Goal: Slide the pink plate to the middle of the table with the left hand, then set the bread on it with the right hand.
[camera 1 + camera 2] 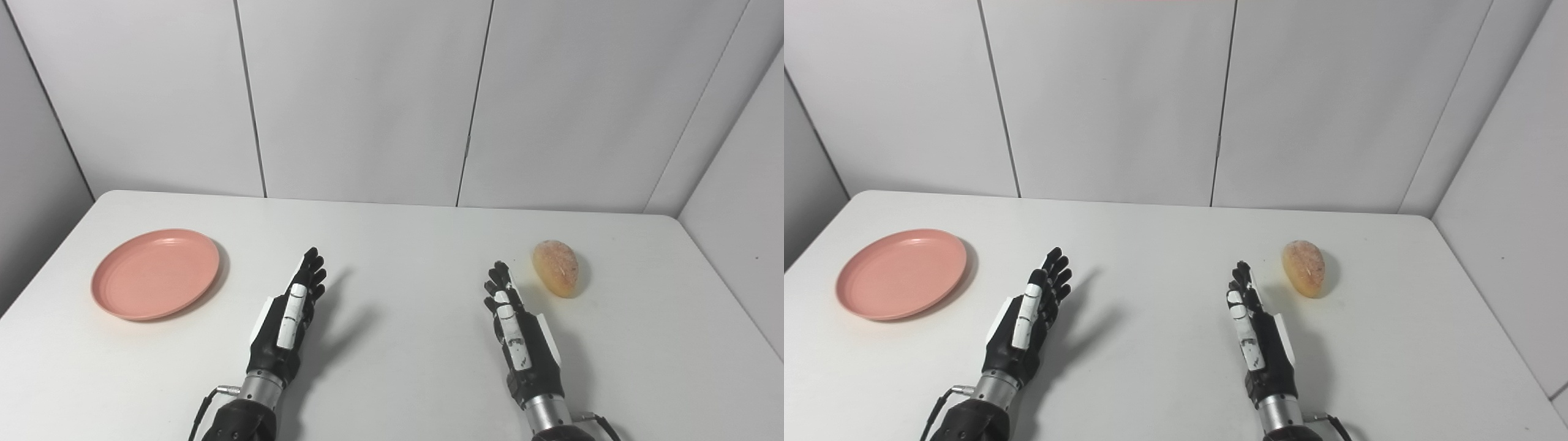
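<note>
- Both black-and-white robot hands, left hand and right hand, hover edge-up with straight fingers, holding nothing.
- Round pink plastic plate sits bare, far left.
- Golden oval bread roll lies just beyond the right hand.
- White table, grey panel walls.

White table bears pink plate and bread.

A white bench stands against pale wall panels, with a pink plate lying empty near its left edge and a bread roll far over on the right. Between them, two black-and-white robot hands reach in from the bottom edge. The left hand, fingers straight and empty, sits apart from the plate. The right hand, likewise empty with fingers extended, has its fingertips near the bread without touching it.
</note>
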`<state>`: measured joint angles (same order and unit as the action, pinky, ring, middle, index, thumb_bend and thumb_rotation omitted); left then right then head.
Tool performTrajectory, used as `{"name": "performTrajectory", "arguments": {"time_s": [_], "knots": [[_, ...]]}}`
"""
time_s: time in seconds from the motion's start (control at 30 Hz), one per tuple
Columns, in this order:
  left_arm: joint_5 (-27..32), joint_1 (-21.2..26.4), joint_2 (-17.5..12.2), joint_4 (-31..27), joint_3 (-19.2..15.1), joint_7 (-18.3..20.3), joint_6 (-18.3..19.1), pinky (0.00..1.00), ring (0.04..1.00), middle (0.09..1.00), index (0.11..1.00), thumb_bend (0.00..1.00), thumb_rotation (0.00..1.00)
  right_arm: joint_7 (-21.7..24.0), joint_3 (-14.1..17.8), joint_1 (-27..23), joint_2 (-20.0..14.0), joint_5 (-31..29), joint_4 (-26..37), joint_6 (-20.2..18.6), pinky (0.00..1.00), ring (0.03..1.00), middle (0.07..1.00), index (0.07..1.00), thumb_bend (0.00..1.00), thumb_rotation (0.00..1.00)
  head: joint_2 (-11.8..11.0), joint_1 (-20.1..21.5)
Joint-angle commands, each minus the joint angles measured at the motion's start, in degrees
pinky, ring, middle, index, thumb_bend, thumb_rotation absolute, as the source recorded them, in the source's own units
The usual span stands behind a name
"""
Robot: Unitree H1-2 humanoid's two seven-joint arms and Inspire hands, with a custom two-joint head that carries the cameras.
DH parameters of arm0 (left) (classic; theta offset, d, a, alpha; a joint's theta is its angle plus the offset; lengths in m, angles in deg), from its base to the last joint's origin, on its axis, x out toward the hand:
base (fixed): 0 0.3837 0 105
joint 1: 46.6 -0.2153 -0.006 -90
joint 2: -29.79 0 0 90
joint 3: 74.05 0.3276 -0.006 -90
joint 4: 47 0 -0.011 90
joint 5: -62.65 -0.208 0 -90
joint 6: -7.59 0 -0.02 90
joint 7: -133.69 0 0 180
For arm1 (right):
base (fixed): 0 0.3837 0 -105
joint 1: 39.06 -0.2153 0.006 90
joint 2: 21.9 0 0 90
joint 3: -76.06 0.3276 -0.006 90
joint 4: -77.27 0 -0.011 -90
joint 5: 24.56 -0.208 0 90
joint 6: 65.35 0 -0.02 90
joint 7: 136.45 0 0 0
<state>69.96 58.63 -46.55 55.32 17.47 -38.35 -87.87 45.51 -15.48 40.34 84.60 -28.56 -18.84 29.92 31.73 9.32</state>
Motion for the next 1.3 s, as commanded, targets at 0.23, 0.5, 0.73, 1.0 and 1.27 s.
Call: {"name": "performTrajectory", "arguments": {"time_s": [0.23, 0.5, 0.73, 1.0, 1.27], "knots": [[-0.1, -1.3, 0.2, 1.4, 0.1, 0.5, -1.2, 1.0, 1.0, 1.0, 1.0, 0.73, 1.0, -0.1, 0.2, -1.6, 0.4, 0.1, 0.9, 1.2, 1.0, 1.0, 1.0, 1.0, 0.6, 0.92, 0.0, 0.0], [-0.2, -1.3, 0.1, 1.3, 0.1, 0.4, -1.1, 1.0, 1.0, 1.0, 1.0, 0.73, 1.0, 0.1, 0.2, -1.7, 0.3, 0.2, 0.4, 2.1, 1.0, 1.0, 1.0, 1.0, 0.61, 0.93, 0.0, 0.0], [-0.1, -1.3, 0.1, 1.2, 0.1, 0.5, -0.8, 1.0, 1.0, 1.0, 1.0, 0.73, 1.0, 0.1, 0.2, -1.7, 0.5, 0.0, 0.5, 1.9, 1.0, 1.0, 1.0, 1.0, 0.61, 0.92, 0.0, 0.0], [0.0, -1.2, 0.1, 1.6, 0.1, 0.6, -1.4, 1.0, 1.0, 1.0, 1.0, 0.74, 1.0, 0.1, 0.2, -1.7, 0.3, 0.1, 0.4, 1.9, 1.0, 1.0, 1.0, 1.0, 0.61, 0.92, -0.1, -0.1], [0.0, -1.3, 0.2, 1.1, 0.1, 0.5, -1.0, 1.0, 1.0, 1.0, 1.0, 0.73, 1.0, 0.2, 0.2, -1.6, 0.3, 0.0, 0.5, 2.0, 1.0, 1.0, 1.0, 1.0, 0.61, 0.91, 0.0, -0.1]]}}
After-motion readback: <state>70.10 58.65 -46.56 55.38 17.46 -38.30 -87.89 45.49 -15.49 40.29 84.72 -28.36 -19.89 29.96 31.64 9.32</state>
